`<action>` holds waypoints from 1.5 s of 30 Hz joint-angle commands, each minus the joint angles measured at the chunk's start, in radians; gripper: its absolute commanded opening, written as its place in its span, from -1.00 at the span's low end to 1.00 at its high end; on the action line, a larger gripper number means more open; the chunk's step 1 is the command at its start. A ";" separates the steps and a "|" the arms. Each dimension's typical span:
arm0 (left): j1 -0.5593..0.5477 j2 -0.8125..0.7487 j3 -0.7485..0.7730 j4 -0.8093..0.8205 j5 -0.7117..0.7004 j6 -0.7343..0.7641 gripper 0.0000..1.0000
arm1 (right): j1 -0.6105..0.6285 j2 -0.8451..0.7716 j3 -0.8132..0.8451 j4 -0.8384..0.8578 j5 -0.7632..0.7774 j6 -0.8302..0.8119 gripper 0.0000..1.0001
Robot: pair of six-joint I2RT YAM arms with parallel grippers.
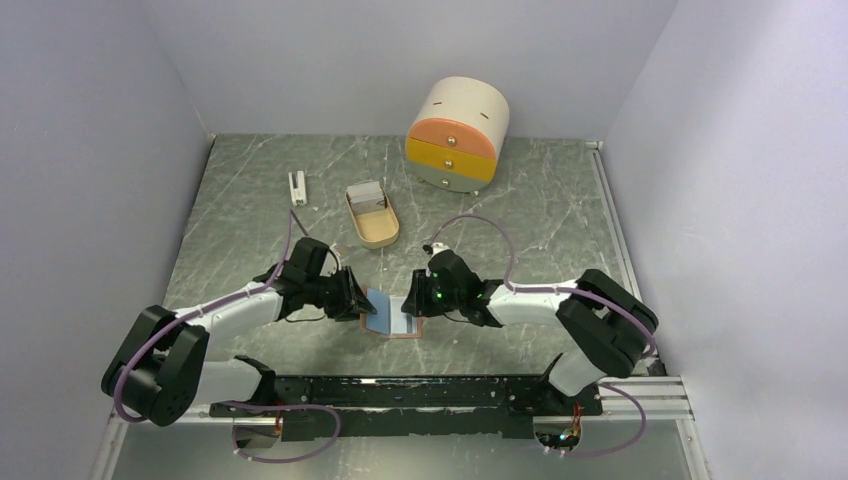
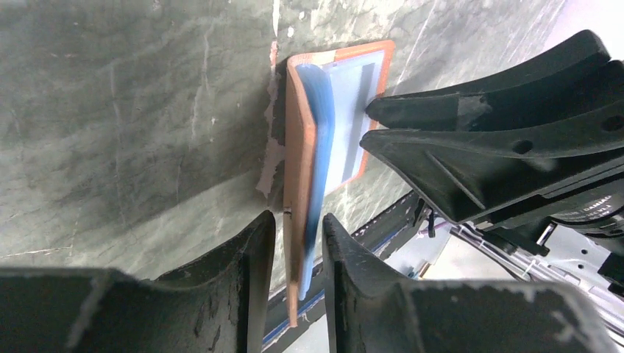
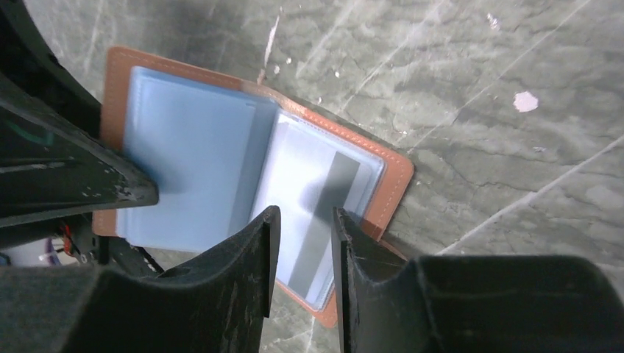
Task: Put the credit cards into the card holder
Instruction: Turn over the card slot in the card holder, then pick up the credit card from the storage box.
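One card holder (image 1: 392,316), open, near centre of table (image 1: 530,220), between both arms. Left gripper (image 2: 298,220): jaws part open around left cover plus blue sleeve leaf, tilted up, likely to keep pockets exposed. Right gripper (image 3: 305,213): jaws narrowly apart over right page, cannot tell if pinching anything. One credit card (image 3: 309,169), white with dark stripe, appears inside right clear pocket. Farther: one beige tray (image 1: 380,236), grey contents uncountable; one white block (image 1: 297,187); one drawer box (image 1: 458,130).

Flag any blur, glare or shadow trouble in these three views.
Top external: even light, sharp, card holder small. Left wrist: left claw dark and soft up close, upper right corner washed out. Right wrist: shadow on the card holder under the right claw; table sharp.
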 commanded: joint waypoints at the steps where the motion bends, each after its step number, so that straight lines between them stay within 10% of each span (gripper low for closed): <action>1: 0.000 -0.015 0.024 -0.041 -0.042 -0.005 -0.31 | 0.011 0.046 0.023 0.033 -0.010 -0.001 -0.29; 16: 0.008 -0.032 -0.009 -0.016 -0.021 0.001 -0.51 | -0.008 0.016 0.229 -0.095 0.082 -0.237 -0.21; 30: 0.008 -0.066 -0.063 0.026 0.025 -0.021 -0.50 | -0.143 0.261 0.603 -0.039 -0.160 -0.826 -0.07; 45: 0.008 -0.074 -0.082 0.047 0.054 -0.027 -0.50 | -0.146 0.565 0.861 -0.009 -0.099 -1.389 0.28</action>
